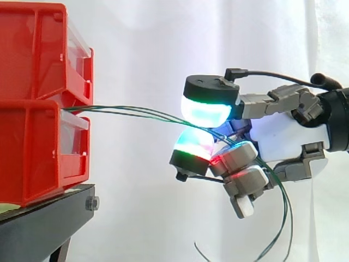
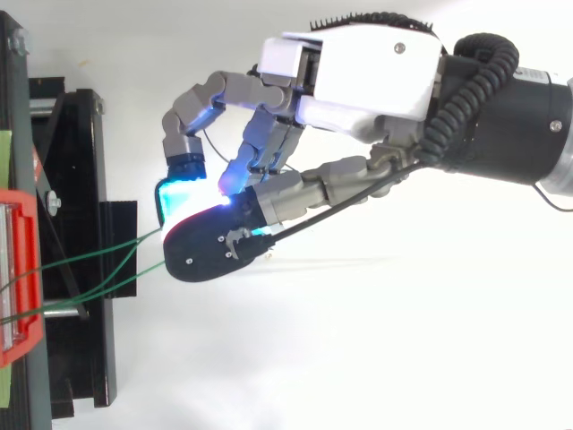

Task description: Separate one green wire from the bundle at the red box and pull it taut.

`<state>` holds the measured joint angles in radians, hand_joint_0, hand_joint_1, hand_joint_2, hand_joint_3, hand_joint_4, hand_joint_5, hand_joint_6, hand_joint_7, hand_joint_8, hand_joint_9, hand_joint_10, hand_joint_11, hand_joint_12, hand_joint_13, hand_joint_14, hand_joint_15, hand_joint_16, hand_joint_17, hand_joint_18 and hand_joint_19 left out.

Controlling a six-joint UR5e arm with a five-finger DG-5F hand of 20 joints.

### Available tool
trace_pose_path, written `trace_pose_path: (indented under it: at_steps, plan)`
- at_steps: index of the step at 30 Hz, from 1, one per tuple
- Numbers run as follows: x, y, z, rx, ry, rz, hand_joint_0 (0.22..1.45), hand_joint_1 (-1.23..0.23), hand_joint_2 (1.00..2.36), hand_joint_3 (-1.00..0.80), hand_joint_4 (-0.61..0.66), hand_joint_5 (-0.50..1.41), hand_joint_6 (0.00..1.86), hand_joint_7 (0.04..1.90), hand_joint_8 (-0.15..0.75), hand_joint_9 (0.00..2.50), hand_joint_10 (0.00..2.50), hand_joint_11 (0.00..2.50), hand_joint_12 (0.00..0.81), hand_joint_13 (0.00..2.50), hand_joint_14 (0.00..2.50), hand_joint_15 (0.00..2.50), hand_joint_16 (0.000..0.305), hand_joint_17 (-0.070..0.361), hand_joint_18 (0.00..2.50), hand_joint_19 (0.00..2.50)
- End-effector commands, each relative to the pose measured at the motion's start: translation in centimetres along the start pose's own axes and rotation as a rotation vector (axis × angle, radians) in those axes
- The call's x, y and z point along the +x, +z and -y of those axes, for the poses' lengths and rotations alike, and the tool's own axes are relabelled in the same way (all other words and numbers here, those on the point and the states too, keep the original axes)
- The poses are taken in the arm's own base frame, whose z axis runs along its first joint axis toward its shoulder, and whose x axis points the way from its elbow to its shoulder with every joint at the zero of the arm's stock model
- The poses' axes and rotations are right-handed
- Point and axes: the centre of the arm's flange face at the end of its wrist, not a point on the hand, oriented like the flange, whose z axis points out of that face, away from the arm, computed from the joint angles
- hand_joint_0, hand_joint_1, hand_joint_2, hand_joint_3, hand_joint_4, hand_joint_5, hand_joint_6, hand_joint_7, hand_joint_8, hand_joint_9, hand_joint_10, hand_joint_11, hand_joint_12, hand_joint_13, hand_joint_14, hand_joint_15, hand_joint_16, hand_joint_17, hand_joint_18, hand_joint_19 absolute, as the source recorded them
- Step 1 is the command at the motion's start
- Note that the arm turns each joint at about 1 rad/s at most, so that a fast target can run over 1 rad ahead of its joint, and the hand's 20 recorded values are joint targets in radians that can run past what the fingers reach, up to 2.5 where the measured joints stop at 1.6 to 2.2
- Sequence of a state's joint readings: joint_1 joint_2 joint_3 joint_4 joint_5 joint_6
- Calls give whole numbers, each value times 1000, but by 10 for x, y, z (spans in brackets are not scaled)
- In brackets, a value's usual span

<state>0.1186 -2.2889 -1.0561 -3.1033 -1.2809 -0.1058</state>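
Observation:
Green wires (image 1: pixel 131 112) come out between the two stacked red boxes (image 1: pixel 32 103) and run right, almost level, to my hand (image 1: pixel 289 136). The strands lie close together and converge where my fingertips (image 1: pixel 204 109) meet. A cyan-white pad above and a green-red pad below pinch them, about a hand's length from the boxes. In the top view the green wires (image 2: pixel 107 260) fan out from the red box (image 2: pixel 18 269) toward the hand (image 2: pixel 358 76). The upper strand looks straight; the others bow slightly. I cannot tell whether one strand or more sit in the pinch.
The wires' loose ends (image 1: pixel 283 218) hang in loops below and behind the hand. The boxes rest on a black stand (image 1: pixel 43 218) at the left, before a white curtain. Open space lies right of the stand, under the arm.

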Motion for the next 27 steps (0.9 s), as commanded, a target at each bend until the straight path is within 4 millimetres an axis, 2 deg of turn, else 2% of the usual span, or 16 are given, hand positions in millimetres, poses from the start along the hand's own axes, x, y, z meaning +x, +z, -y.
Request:
trace_pose_path:
  at_steps: [1, 7, 16, 18, 20, 22, 27]
  plan:
    - [1, 0, -1, -1, 0, -1, 612, -776, 1016, -289, 140, -202, 878, 1128, 295, 1126, 3, 1711, 360, 1181, 26, 1153, 55, 123, 958, 634]
    - [1, 0, 0, 0, 0, -1, 682, -885, 1007, -426, 128, -206, 889, 1122, 294, 1109, 3, 1720, 360, 1167, 28, 1140, 54, 122, 946, 587]
    - [0, 0, 0, 2, -1, 2, 710, -887, 1000, -500, 148, -200, 893, 1104, 296, 1116, 5, 1712, 359, 1170, 28, 1127, 53, 119, 946, 578]
    - [1, 0, 1, 2, -1, 2, 675, -862, 1000, -500, 147, -199, 893, 1094, 296, 1121, 3, 1723, 364, 1174, 26, 1133, 53, 119, 946, 587]
    - [0, 0, 0, 1, 0, 2, 586, -772, 1000, -500, 163, -196, 887, 1102, 306, 1141, 4, 1729, 372, 1186, 28, 1146, 54, 121, 956, 622]
    - [2, 0, 1, 2, -1, 0, 549, -713, 1000, -500, 172, -195, 882, 1089, 313, 1155, 1, 1711, 380, 1204, 27, 1147, 56, 125, 976, 632]
    - [3, -1, 5, 6, -1, 1, 545, -594, 1000, -500, 175, -194, 870, 1092, 309, 1174, 0, 1698, 382, 1225, 25, 1160, 56, 126, 987, 648]
